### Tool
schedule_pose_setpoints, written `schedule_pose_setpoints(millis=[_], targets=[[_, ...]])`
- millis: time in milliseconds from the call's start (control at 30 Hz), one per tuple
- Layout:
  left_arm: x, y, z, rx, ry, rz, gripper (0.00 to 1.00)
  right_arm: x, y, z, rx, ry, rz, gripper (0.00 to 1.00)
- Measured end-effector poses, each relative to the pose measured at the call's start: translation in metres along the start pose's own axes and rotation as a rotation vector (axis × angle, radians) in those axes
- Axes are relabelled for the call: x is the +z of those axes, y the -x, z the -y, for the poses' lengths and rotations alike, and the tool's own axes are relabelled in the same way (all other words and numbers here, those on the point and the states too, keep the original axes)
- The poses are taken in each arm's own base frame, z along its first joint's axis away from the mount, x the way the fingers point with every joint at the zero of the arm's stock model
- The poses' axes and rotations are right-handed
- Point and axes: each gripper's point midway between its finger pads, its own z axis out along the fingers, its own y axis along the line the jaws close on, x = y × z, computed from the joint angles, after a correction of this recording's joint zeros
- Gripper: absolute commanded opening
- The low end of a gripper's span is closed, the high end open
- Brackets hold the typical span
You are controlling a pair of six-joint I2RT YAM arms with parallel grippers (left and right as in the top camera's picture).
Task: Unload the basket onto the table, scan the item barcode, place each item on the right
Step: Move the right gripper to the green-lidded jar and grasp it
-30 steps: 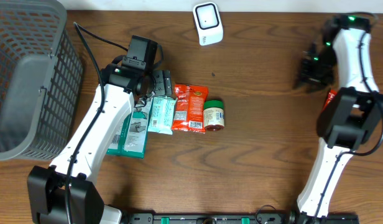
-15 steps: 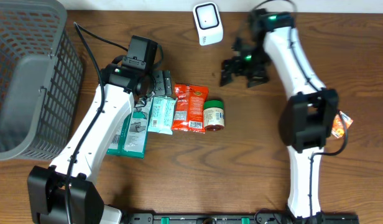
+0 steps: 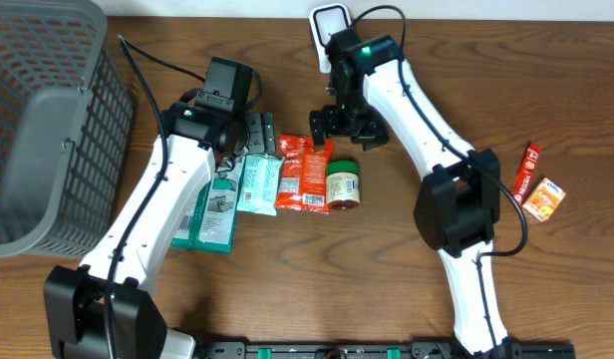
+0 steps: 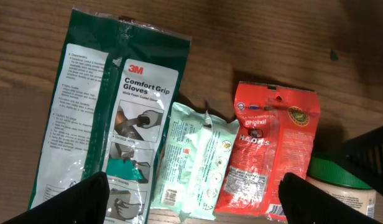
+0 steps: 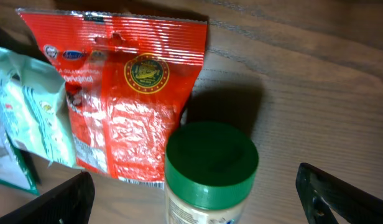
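**Overhead view.** A wooden table (image 3: 317,279) carries a row of four items near its centre. From 9 o'clock to 3 o'clock they are a green gloves package (image 3: 215,214), a pale wipes pack (image 3: 258,185), a red pouch (image 3: 305,179) and a green-lidded jar (image 3: 342,187). Each lies just beside or overlapping its neighbour. The white scanner (image 3: 324,25) stands at the table's 12 o'clock edge, partly covered by the right arm. A grey basket (image 3: 48,120) fills the 10 o'clock corner. A red stick packet (image 3: 527,168) and a small orange box (image 3: 546,197) lie well apart from the row, towards 3 o'clock.

**Right hand** (image 3: 345,125). It hovers over the 12 o'clock end of the red pouch and the jar. The right wrist view shows its fingers spread wide at the frame's lower corners, holding nothing, with the jar lid between and below them.

**Left hand** (image 3: 249,135). It hangs above the 12 o'clock ends of the gloves package and wipes pack. The left wrist view shows its fingers also spread wide and empty, with the wipes pack and red pouch between them on the table.
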Motion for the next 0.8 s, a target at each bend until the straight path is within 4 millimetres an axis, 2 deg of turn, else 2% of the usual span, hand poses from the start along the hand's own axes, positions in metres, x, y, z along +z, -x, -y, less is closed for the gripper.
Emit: schedule_pose_setpoints(millis=[367,800], targets=[[0.000,0.000,0.000,0.000,0.000,0.000,0.88,0.039,-0.019,0.012,0.047,-0.071,-0.069,0.99],[0.000,0.000,0.000,0.000,0.000,0.000,0.88,0.064,-0.030,0.020,0.083,-0.078,-0.113,0.99]])
